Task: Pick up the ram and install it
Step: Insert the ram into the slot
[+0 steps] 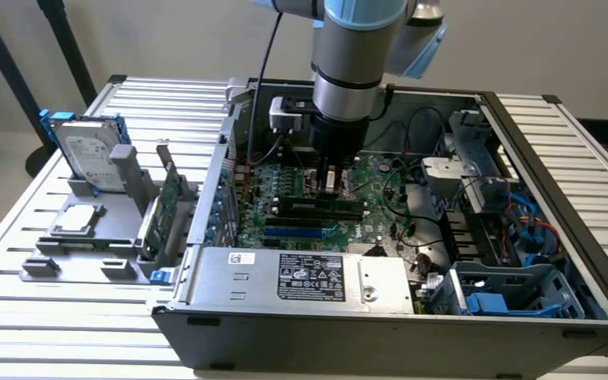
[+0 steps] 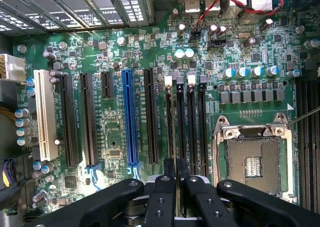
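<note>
My gripper hangs inside the open computer case, low over the motherboard's memory slots. Its two black fingers stand nearly together, shut on the ram. In the wrist view the ram is a thin edge running out from between the fingers, in line with one of the black slots. In the exterior view the ram is a long dark and green stick lying along the slots just under the fingertips. I cannot tell whether it is seated in the slot or just above it.
The empty CPU socket lies beside the memory slots, with a blue expansion slot on the other side. The power supply fills the case front. Cables and drive cages crowd the exterior view's right. A holder with a hard drive and a green card stands outside.
</note>
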You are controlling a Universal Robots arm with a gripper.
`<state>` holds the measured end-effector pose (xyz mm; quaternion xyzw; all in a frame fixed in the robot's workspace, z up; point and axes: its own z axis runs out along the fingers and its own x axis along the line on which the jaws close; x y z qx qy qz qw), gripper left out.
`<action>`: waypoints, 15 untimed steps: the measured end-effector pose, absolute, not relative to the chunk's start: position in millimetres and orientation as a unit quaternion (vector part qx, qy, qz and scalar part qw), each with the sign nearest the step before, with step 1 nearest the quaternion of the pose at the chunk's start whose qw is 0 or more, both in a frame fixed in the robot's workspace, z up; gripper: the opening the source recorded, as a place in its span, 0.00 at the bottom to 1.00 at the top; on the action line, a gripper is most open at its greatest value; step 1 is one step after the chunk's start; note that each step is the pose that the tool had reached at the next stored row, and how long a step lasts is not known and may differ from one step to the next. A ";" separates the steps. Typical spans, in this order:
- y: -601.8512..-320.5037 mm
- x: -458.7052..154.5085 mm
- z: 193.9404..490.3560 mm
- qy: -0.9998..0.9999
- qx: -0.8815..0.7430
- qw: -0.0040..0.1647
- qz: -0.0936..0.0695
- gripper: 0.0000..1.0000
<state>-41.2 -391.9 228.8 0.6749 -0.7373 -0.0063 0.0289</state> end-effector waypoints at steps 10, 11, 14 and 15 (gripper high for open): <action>-391.9 -41.2 227.3 -0.735 0.677 0.029 -0.006 0.14; -391.9 -41.2 227.2 -0.735 0.677 0.030 -0.005 0.14; -391.8 -41.2 226.4 -0.734 0.678 0.030 -0.005 0.14; -391.8 -41.2 226.0 -0.734 0.678 0.030 -0.005 0.14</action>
